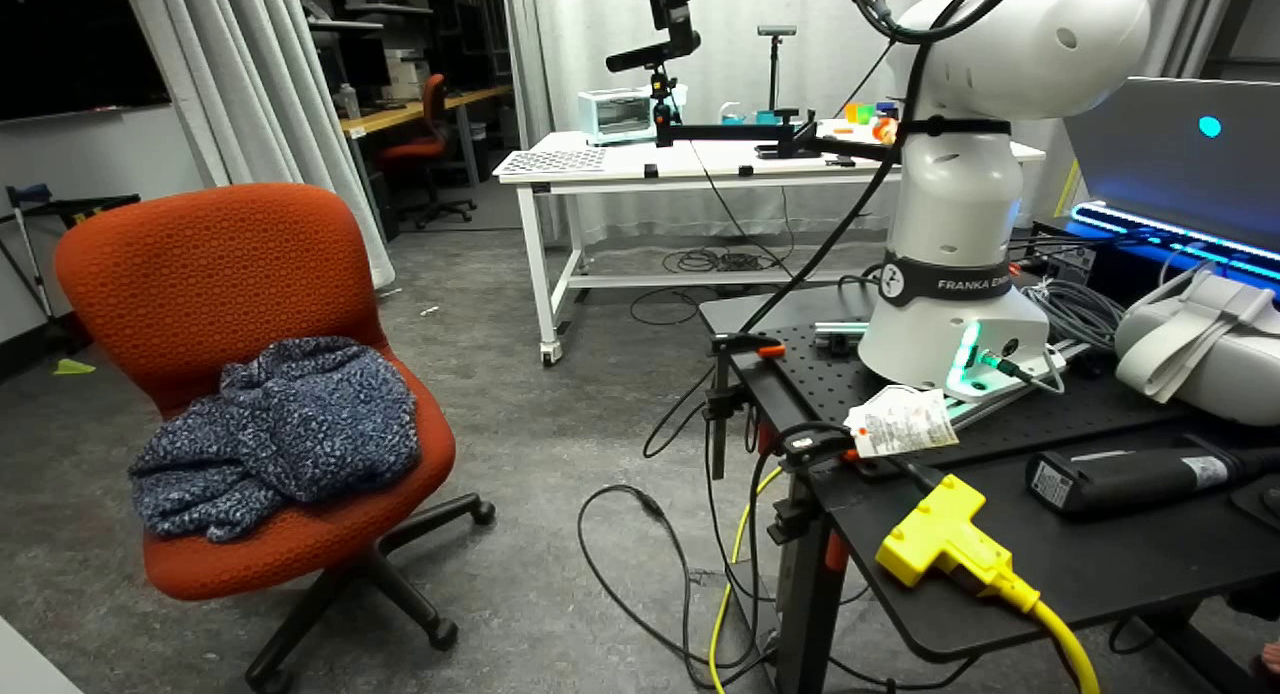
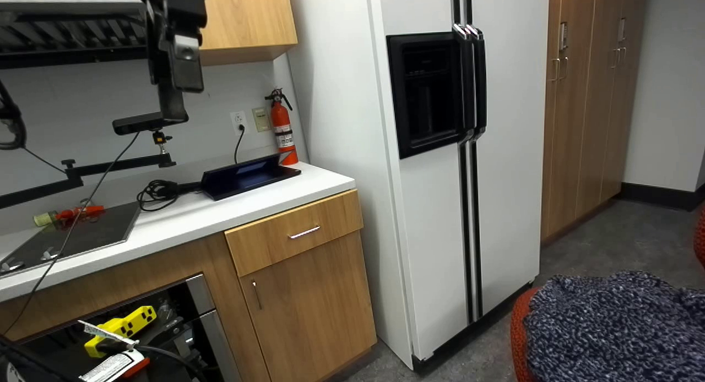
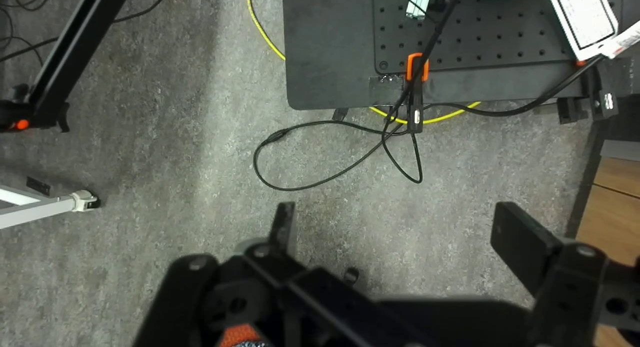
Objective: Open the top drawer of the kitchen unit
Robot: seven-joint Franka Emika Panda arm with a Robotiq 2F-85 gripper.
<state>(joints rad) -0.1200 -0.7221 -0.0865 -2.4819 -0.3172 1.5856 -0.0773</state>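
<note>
The top drawer (image 2: 275, 244) shows in an exterior view as a wide wood front with a silver bar handle (image 2: 304, 232), just under the white countertop. It is shut, so its inside is hidden. A wood cabinet door (image 2: 311, 305) is below it. My gripper (image 3: 395, 214) is open and empty in the wrist view, its two black fingers wide apart above the grey floor. It hangs in the air at the top of both exterior views (image 1: 680, 19) (image 2: 180, 93), apart from the drawer. In the wrist view, wood unit fronts (image 3: 612, 212) show at the right edge.
A white fridge (image 2: 341, 151) stands beside the drawer. An orange chair (image 1: 220, 274) with a dark knit cloth stands on the floor. A black robot table (image 1: 1000, 594) carries cables and a yellow plug block (image 1: 945, 534). A camera arm (image 2: 110, 166) reaches over the stove.
</note>
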